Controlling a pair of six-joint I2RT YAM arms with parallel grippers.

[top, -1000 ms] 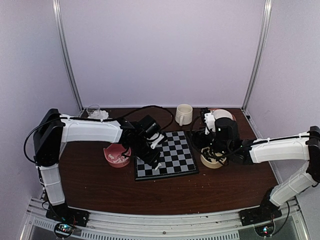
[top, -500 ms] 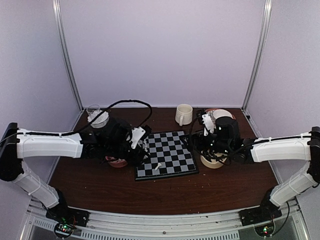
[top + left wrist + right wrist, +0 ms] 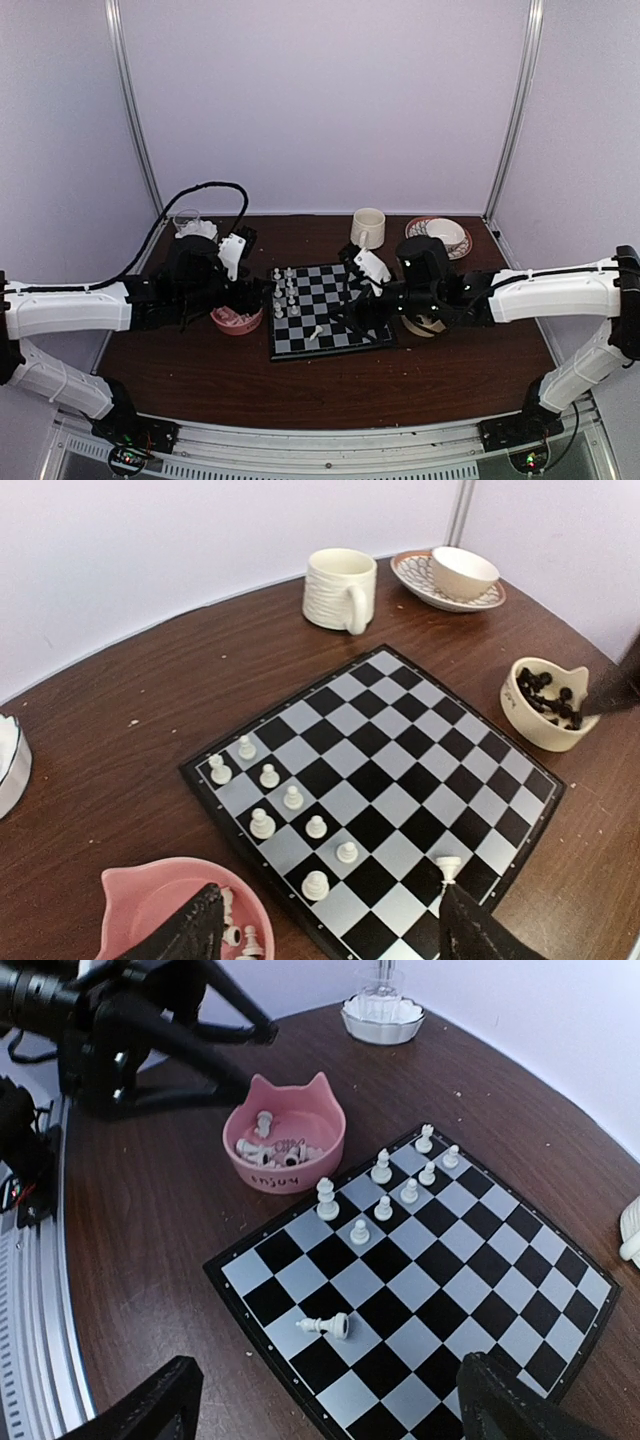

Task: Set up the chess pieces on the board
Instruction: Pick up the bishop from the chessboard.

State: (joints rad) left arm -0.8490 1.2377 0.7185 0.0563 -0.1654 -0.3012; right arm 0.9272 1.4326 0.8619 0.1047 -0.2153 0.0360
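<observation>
On the board's (image 3: 345,300) left side eight white chess pieces (image 3: 292,797) stand upright, bunched in a loose double row on the two files nearest that edge. A ninth white piece (image 3: 325,1327) lies on its side close to the board's near edge, apart from the rest. Every other square is bare. The board itself lies flat at the middle of the brown worktop (image 3: 200,380), turned slightly askew.

Just off the board's left edge, not touching it, sits a pink bowl (image 3: 285,1135) with small ears on its rim and more white pieces heaped inside. Near the board's right edge is a cream bowl (image 3: 545,705) holding the black pieces; from above the right arm covers most of it.

The left gripper (image 3: 328,890) hangs between the pink bowl and the board's left edge, its fingers (image 3: 200,925) spread wide with nothing between them. The right gripper (image 3: 330,1363) hovers over the board, reaching in from the right side, and its fingers (image 3: 510,1400) also stand far apart and empty; the fallen piece lies below and ahead of it, untouched.

Beyond the board's far right corner stands a ribbed cream mug (image 3: 338,590), handle toward the board. Farther out past that corner is a patterned saucer (image 3: 415,575) carrying a small cream cup (image 3: 462,572). Well beyond the board's far left corner a clear glass (image 3: 380,985) stands in a white dish (image 3: 382,1022).
</observation>
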